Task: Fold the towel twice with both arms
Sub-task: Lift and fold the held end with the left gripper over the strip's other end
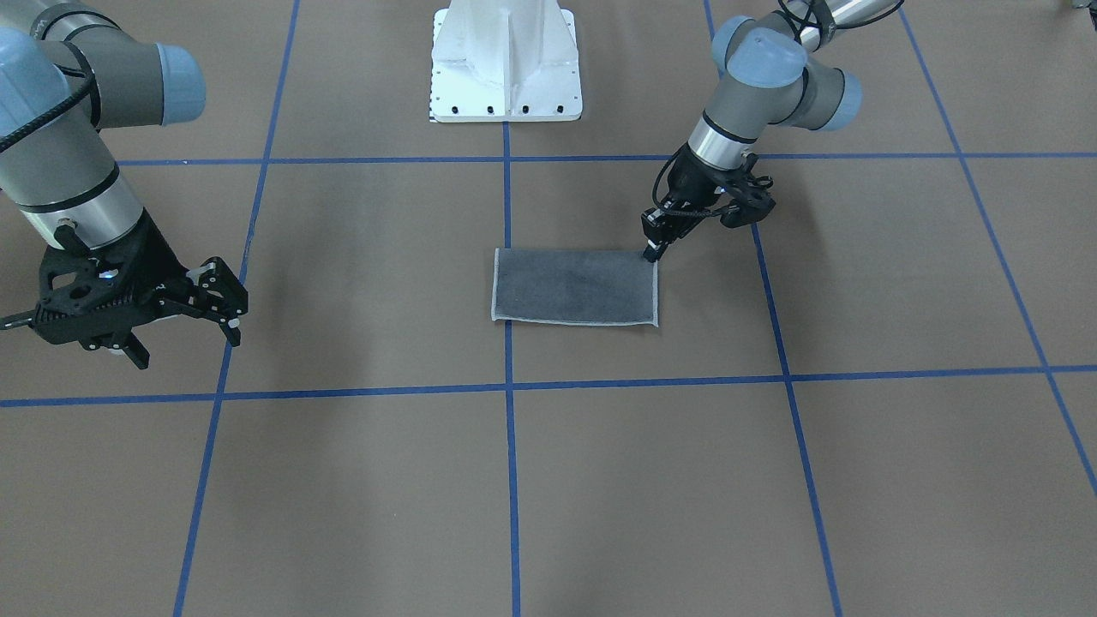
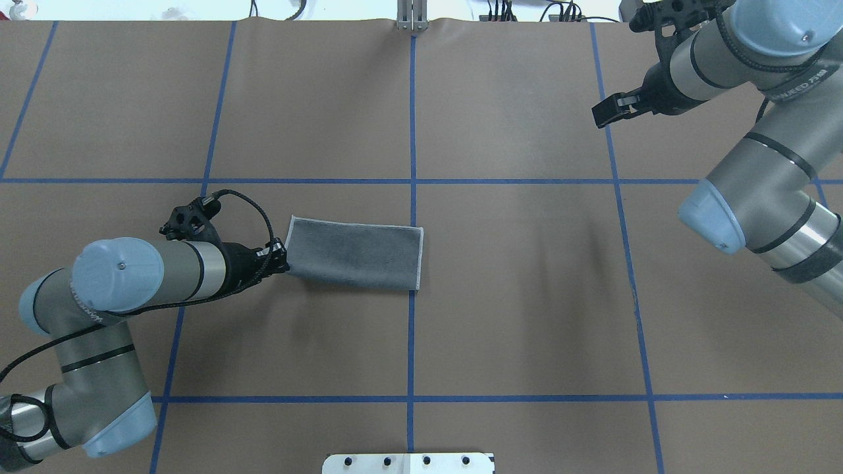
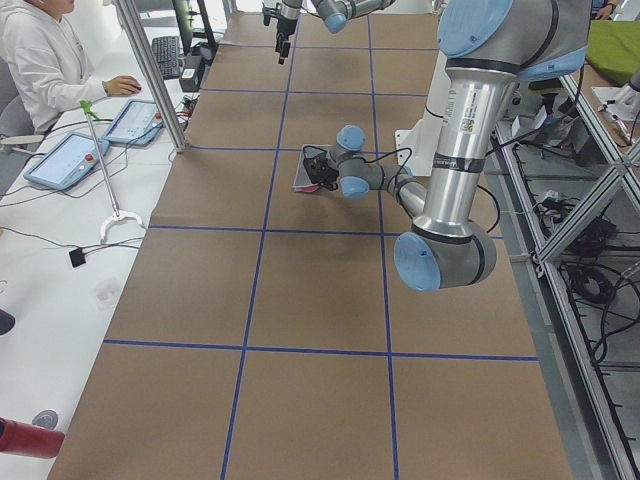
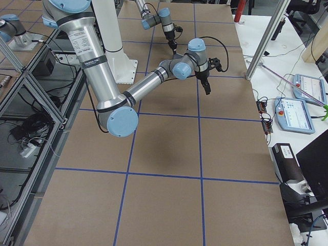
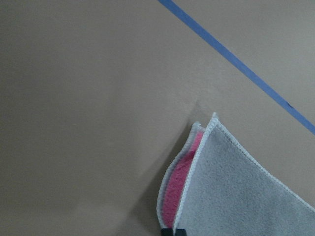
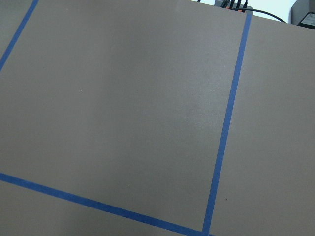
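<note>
The towel (image 1: 574, 287) lies folded into a grey rectangle near the table's middle, also seen in the overhead view (image 2: 355, 253). My left gripper (image 1: 653, 251) is at the towel's corner on the robot's left, low on the table, and shut on the towel's edge. The left wrist view shows the grey top layer (image 5: 236, 191) with the pink inner face (image 5: 179, 184) showing at the corner, and the fingertips (image 5: 167, 231) pinched together on the edge. My right gripper (image 1: 184, 334) is open and empty, above bare table far from the towel.
The white pedestal base (image 1: 506, 64) stands at the robot's side of the table. Blue tape lines (image 1: 507, 390) grid the brown table. In the exterior left view an operator (image 3: 40, 60) sits beside the table with tablets (image 3: 65, 160).
</note>
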Robot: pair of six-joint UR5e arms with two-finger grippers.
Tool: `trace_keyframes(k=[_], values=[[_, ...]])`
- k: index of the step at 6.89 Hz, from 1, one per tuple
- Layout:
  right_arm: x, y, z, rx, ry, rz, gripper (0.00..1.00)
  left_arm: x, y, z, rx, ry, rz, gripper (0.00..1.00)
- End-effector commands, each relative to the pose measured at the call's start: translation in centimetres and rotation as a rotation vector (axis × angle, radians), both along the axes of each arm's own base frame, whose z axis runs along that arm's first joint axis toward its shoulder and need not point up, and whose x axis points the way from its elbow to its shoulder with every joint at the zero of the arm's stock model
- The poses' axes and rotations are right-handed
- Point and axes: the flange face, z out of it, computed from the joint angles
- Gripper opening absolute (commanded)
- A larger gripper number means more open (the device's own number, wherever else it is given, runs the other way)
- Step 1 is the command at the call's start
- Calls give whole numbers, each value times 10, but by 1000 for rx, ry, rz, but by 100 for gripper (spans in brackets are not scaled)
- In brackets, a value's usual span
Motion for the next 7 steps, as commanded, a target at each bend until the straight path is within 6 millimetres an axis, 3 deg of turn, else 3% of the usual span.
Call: trace_keyframes(k=[1,3,5,7], values=[[1,0,0,0,0,2,100,-5,6,-1,13,22,1,0],[1,0,-2,0,-3,4,100,19,-3,-35,46,54,-25,0],[1,0,-2,-10,-9,14,100,28,-4,-55,56,76,-19,0],[2,1,-5,-11,-14,18,100,47,-10,-103,57,63,-30,0]])
